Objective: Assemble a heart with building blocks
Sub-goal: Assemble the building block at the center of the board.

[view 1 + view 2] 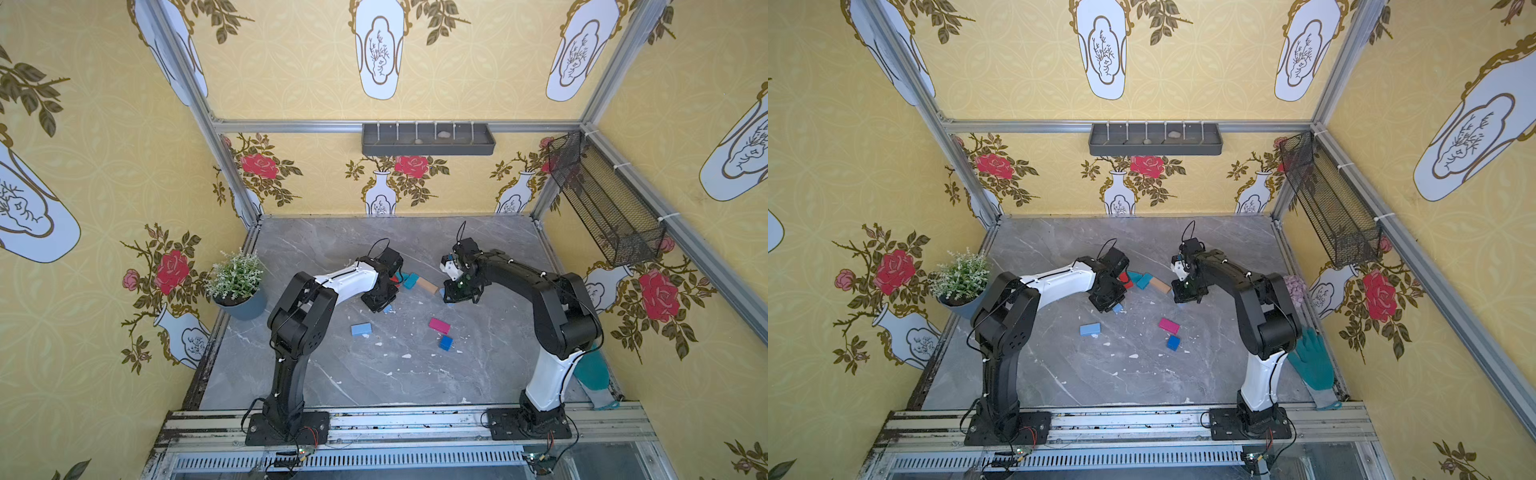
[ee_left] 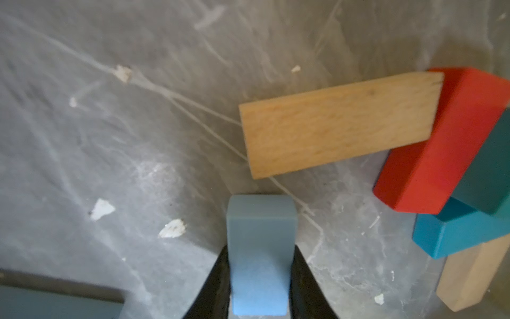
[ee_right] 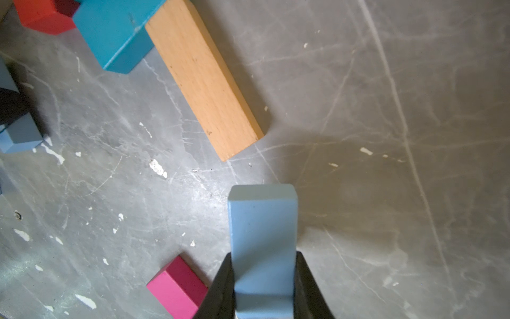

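- Hovering in both top views, the left pincer (image 1: 385,308) and right pincer (image 1: 448,300) flank the half-built heart (image 1: 410,282), which starts at the red block (image 1: 1124,279). The magenta block (image 1: 439,325) and dark-blue cube (image 1: 446,342) lie well apart from it, seemingly kept for later.
- Left wrist: the pincer is clamped on a light blue block (image 2: 260,248) near the tan block (image 2: 336,124) that touches the red block, probably as the next link.
- Right wrist: the pincer grips a second light blue block (image 3: 263,243) beyond the far tan block (image 3: 204,80), likely to extend the chain away from the red block.
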Action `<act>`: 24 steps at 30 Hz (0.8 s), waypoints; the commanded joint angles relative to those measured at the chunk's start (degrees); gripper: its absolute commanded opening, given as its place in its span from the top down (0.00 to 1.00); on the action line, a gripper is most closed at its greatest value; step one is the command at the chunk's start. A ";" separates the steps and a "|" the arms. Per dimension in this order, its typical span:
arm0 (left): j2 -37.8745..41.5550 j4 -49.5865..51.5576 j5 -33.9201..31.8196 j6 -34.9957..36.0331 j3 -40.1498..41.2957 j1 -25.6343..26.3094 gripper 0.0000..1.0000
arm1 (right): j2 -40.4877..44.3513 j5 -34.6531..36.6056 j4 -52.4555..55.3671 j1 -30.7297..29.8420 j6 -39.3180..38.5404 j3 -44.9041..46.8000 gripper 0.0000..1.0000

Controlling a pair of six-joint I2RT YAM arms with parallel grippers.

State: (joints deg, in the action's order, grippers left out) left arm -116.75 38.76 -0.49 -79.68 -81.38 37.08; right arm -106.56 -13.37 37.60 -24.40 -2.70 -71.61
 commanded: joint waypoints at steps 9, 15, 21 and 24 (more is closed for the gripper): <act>-2.08 2.50 -1.57 1.45 -1.44 -0.52 0.78 | -0.27 -0.87 0.72 -0.03 -0.38 -0.13 1.00; -2.87 2.98 -1.88 2.07 -2.63 -0.87 0.78 | -0.40 -0.96 0.79 -0.03 -0.46 -0.28 1.00; -3.04 3.43 -2.19 2.25 -2.90 -0.87 0.77 | -0.58 -1.00 0.80 -0.03 -0.64 -0.37 1.00; -3.31 3.94 -2.36 2.47 -3.38 -0.87 0.75 | -0.82 -1.10 0.89 -0.03 -0.73 -0.55 1.00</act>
State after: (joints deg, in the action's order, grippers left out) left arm -118.93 40.38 -1.58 -77.97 -84.75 36.32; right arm -106.96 -14.33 37.80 -24.40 -2.94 -71.64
